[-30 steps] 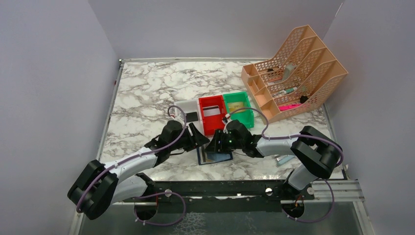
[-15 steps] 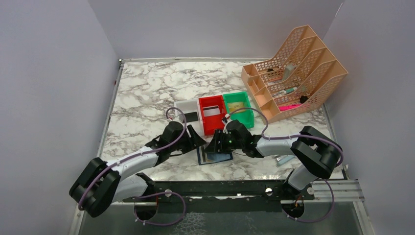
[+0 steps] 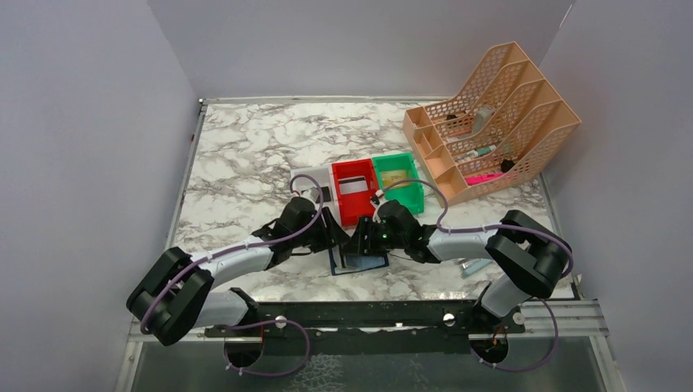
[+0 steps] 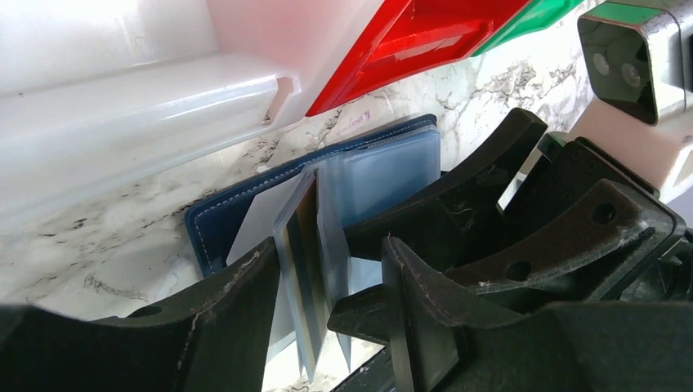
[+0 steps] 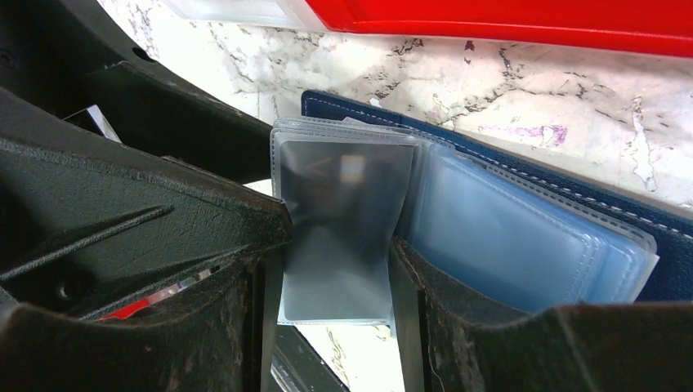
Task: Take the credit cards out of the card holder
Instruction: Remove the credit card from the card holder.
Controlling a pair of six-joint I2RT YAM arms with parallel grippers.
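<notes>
The holder (image 3: 359, 263) lies open on the table (image 3: 245, 163), just before the red bin (image 3: 353, 196). The right gripper (image 5: 337, 237) rests against one upright sleeve (image 5: 343, 171), jaws half apart. The left gripper (image 4: 327, 249), now nearer than before, straddles the other sleeves with jaws open, gripping nothing. Next, I think, it must pinch only a card (image 4: 296, 245).

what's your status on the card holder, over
Left gripper open around upright sleeves. Right gripper astride one clear sleeve, grip unclear. Card holder lying open. Red bin close behind; both grippers crowded together.
</notes>
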